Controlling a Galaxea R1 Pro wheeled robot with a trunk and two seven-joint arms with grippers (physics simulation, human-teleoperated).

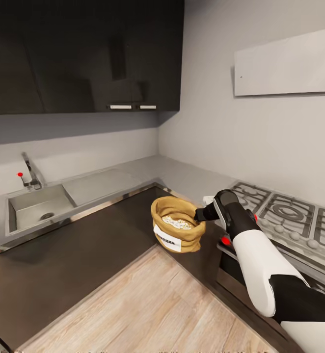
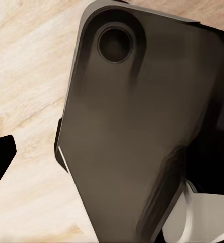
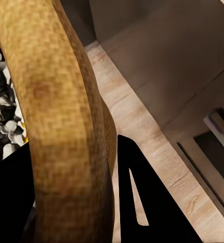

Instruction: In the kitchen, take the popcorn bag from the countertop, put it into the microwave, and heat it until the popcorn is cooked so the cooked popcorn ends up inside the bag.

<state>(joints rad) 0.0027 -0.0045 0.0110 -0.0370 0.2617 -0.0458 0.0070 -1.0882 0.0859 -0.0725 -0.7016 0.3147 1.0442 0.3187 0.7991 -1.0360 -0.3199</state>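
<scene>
The tan popcorn bag [image 1: 177, 231] hangs in the air in front of the dark corner cabinets, below the level of the grey countertop [image 1: 133, 176]. Whitish popcorn [image 1: 178, 223] fills its open mouth, and a white label [image 1: 167, 240] faces forward. My right gripper [image 1: 198, 215] is shut on the bag's rolled rim at its right side. In the right wrist view the rim [image 3: 61, 116] passes between the black fingers [image 3: 147, 202], with popcorn [image 3: 3, 126] inside. A black fingertip [image 2: 0, 162] shows in the left wrist view over wood floor. The microwave is out of view.
A steel sink [image 1: 37, 206] with a faucet [image 1: 31, 174] sits at the left of the countertop. The gas hob [image 1: 285, 215] lies at the right under a white hood [image 1: 287, 63]. Dark lower cabinet fronts [image 1: 74, 260] border the wood floor [image 1: 148, 304].
</scene>
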